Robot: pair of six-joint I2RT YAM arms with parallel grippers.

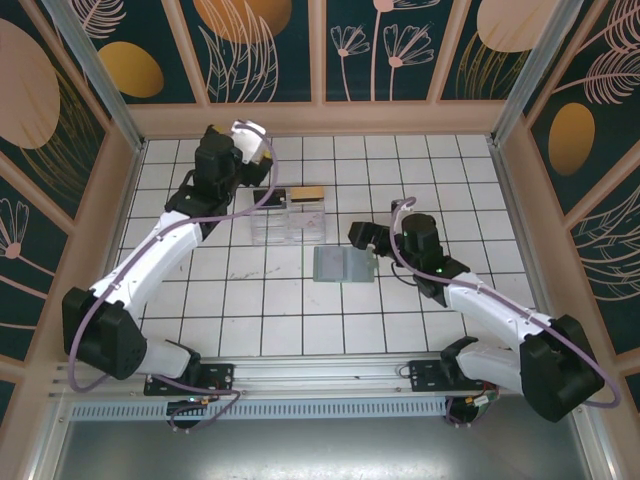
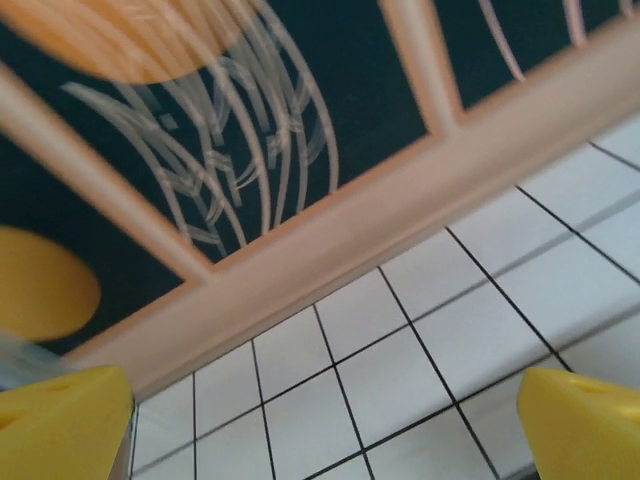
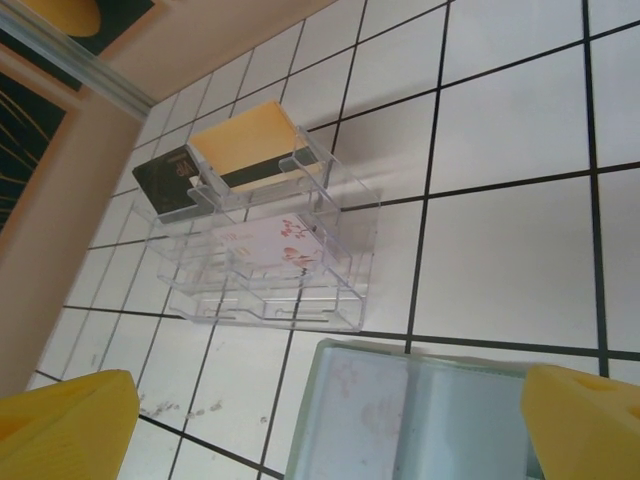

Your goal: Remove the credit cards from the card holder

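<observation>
Two credit cards sit at the clear box's (image 3: 300,290) far end; card holder (image 3: 420,420) lies open just beside it (remaining contents indiscernible). Left fingers (image 2: 60,425) and right fingers (image 3: 585,425) gape wide, empty.

White tiled worktop (image 1: 300,320) with dark grout, boxed in on three sides by dark teal walls (image 1: 270,50) with orange blobs and pale leaf doodles. Peachy trim (image 1: 320,118) along its far edge, metal posts (image 1: 96,65) at its far corners, metal rail (image 1: 320,390) along its near edge.
</observation>
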